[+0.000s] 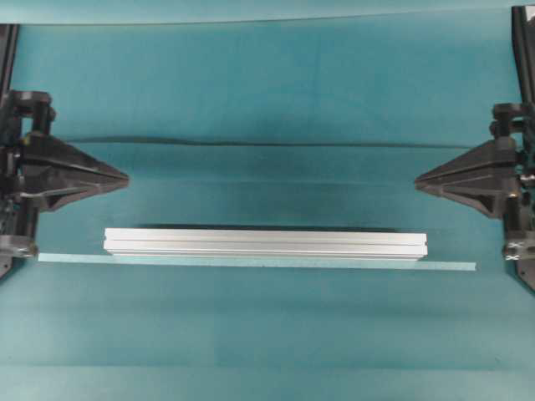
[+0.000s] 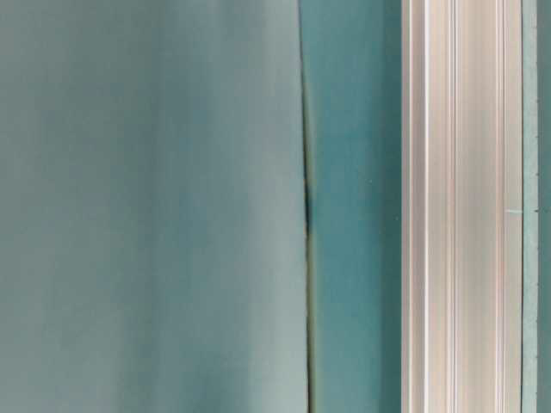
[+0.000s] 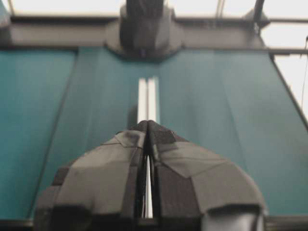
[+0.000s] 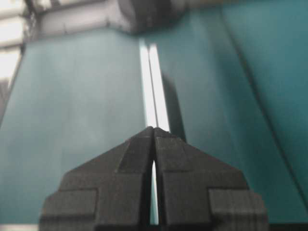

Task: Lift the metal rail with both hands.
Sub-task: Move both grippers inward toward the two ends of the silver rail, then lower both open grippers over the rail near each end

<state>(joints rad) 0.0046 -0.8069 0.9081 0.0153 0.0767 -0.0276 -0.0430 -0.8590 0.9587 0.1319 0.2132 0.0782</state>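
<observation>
The metal rail [image 1: 265, 242] lies flat across the middle of the teal table, a long silver grooved bar with square ends. In the table-level view the metal rail [image 2: 461, 206] fills the right side as a pale grooved band. My left gripper [image 1: 125, 178] hovers at the left edge, shut and empty, its tips pointing right, behind and slightly right of the rail's left end. My right gripper [image 1: 417, 179] mirrors it at the right edge, shut and empty. In the wrist views the rail [image 3: 147, 98] [image 4: 153, 82] stretches away beyond the closed tips of the left gripper [image 3: 147, 122] and right gripper [image 4: 153, 129].
A thin pale tape strip [image 1: 251, 262] lies along the rail's near side and reaches past both its ends. A dark seam [image 1: 267, 143] in the teal cover runs across the table behind the grippers. The opposite arm's base [image 3: 144, 29] stands at the far table edge.
</observation>
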